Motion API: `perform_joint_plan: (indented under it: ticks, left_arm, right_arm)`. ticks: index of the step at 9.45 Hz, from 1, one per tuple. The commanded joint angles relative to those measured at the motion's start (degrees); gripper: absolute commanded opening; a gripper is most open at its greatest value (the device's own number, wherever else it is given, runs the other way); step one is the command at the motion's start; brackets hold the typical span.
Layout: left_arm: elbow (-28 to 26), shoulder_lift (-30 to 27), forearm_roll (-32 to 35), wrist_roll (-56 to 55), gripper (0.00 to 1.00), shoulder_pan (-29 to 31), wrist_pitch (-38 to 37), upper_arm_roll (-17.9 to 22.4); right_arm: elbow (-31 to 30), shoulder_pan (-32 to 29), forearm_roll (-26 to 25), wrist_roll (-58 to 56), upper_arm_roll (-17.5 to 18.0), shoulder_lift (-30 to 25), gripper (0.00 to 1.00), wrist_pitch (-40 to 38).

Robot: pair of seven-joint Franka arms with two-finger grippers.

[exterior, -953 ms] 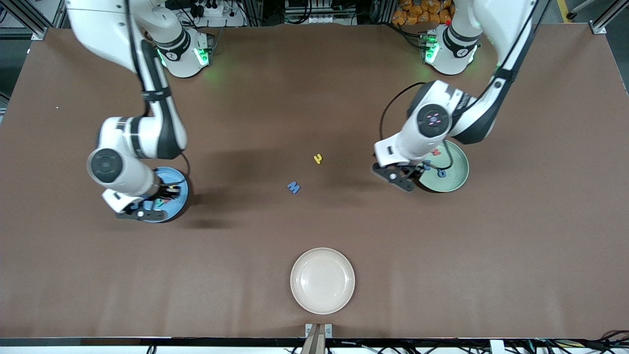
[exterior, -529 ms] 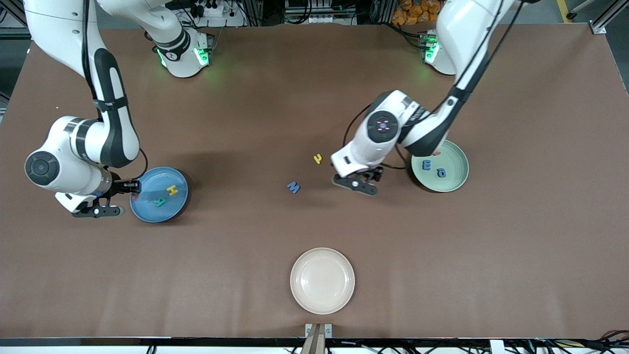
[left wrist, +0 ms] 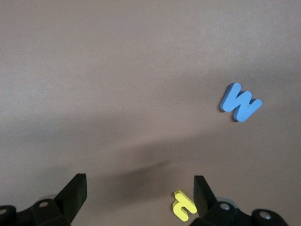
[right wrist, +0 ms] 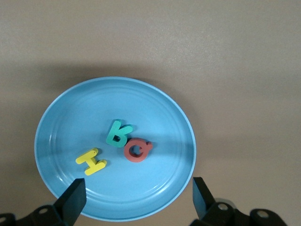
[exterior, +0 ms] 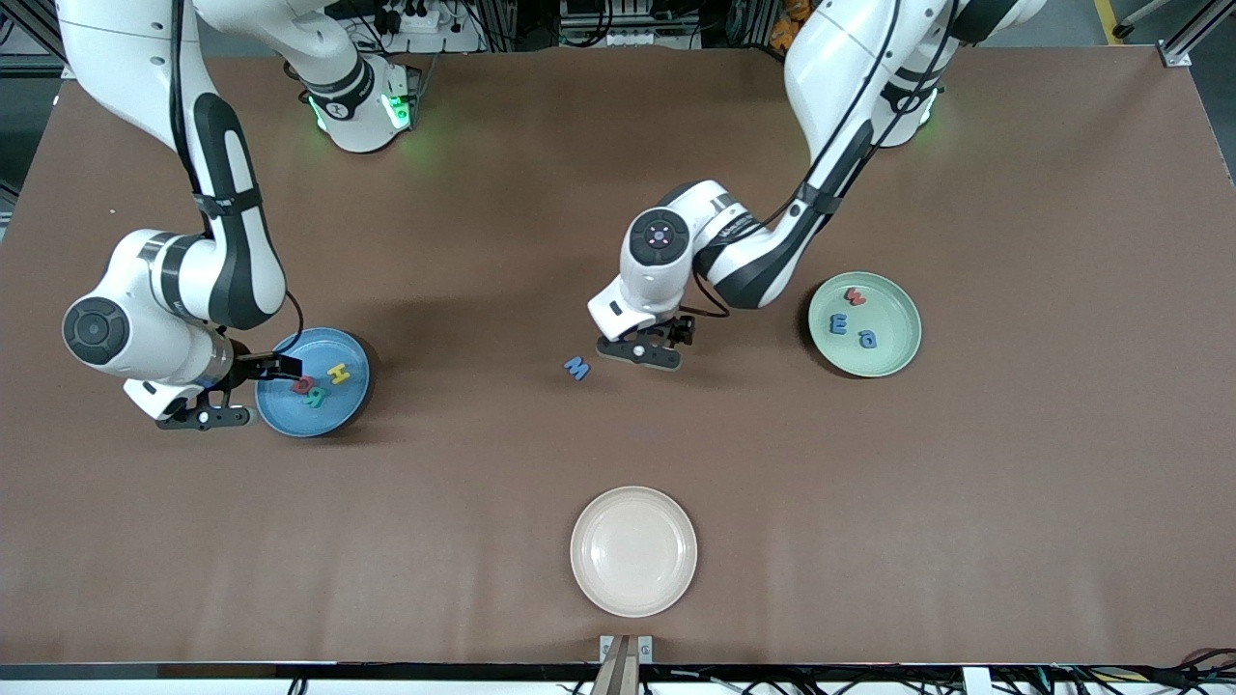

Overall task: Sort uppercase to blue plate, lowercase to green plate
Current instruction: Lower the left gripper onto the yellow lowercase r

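The spread-fingered, empty left gripper [exterior: 645,340] hangs over the yellow h [left wrist: 183,205] mid-table, while the right gripper [exterior: 253,386], also spread and empty, sits at the blue plate's [exterior: 290,415] rim.

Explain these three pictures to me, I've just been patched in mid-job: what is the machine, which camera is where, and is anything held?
Two white robot arms work at a brown table. One picture looks down from a high camera facing them; the other two come from cameras on each arm's wrist.

The right gripper, fingers open and empty, is at the rim of the blue plate; its wrist view shows the yellow H, teal R and red Q lying there.

The left gripper, open and empty, is over the yellow h, with the blue M beside it on the table.

The green plate holds a red letter, a blue m and a blue a. The cream plate is nearest the front camera.
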Motion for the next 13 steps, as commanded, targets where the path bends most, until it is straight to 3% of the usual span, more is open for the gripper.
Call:
perform_joint_plan:
  ticks: [1,2,8,13]
  left_arm:
    - [1.6,1.6,1.6,-2.9,1.00,-1.4,0.1,0.7]
    - [1.6,2.0,1.6,-4.8,1.00,-2.0,0.5,0.6]
    - [1.7,4.4,1.5,-13.1,1.00,-5.1,1.9,0.2]
    - [1.8,5.7,2.3,-8.6,1.00,-6.1,2.3,0.2]
  right_arm:
    - [-0.7,-0.1,1.3,0.2,0.5,-1.4,1.00,0.2]
    - [-0.7,-0.1,3.4,0.1,0.6,-1.4,1.00,-0.2]
    - [-0.8,0.2,3.5,-3.8,0.6,-1.4,1.00,-1.8]
    - [-0.8,0.2,3.4,-5.1,0.5,-1.8,1.00,-2.6]
